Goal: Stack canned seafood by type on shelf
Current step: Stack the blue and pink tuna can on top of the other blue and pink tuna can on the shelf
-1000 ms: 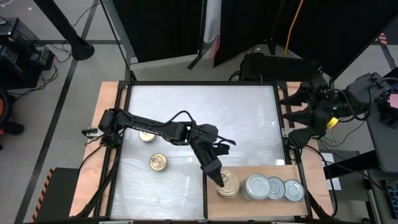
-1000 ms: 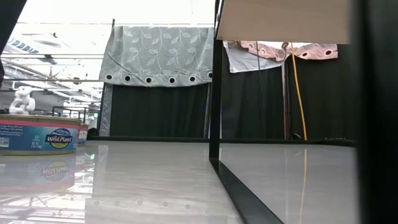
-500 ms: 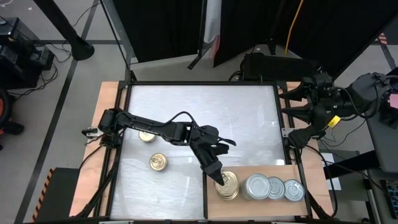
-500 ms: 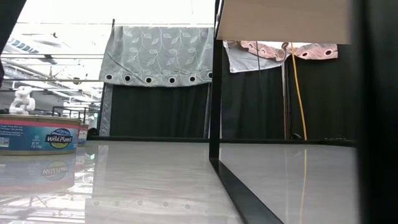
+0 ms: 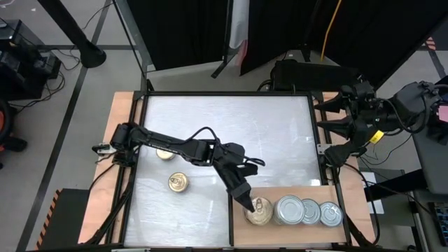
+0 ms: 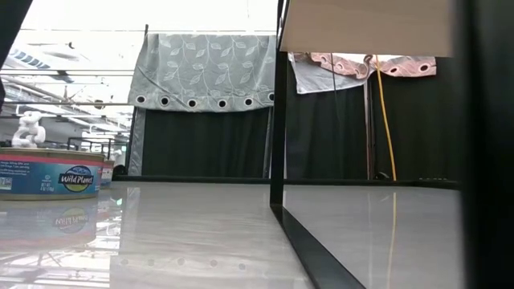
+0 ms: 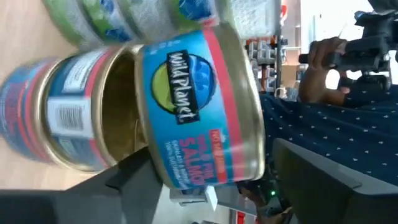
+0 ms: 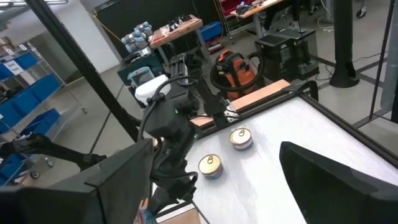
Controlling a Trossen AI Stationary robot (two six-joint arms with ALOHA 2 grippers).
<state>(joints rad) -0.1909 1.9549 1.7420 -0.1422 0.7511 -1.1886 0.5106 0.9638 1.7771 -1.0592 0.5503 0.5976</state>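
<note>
Reaching across the table, the left gripper point(image 5: 246, 201) is hovering at the gold stack point(image 5: 258, 211) on the left end of the shelf point(image 5: 301, 192). From the pictures it cannot be told whether its fingers are gripping the top tin or standing clear of it. In the left wrist view that top tin point(image 7: 199, 106), blue and pink with a "Wild Planet" salmon label, is sitting tilted, half off the tin below it point(image 7: 59, 109), so that the lower tin's gold top is showing in the gap.

Just right of the stack on the shelf, the silver tins point(image 5: 288, 210) are standing in a row, the next point(image 5: 310, 211) and the last point(image 5: 330, 214) each touching its neighbour.

Well left of the shelf, on the white table point(image 5: 273, 133), a gold tin point(image 5: 178, 183) is lying alone, and a second gold tin point(image 5: 166, 152) is showing partly under the left arm, farther from the shelf. The low view is showing two blue-labelled tins point(image 6: 50, 173) standing on the table, one partly behind the other.

The right gripper point(image 5: 329, 133) is waiting beside the middle of the table's right edge, with its fingers spread and nothing between them.

In the left wrist view a person's arm point(image 7: 348, 134) in a dotted dark sleeve is showing beyond the table.
</note>
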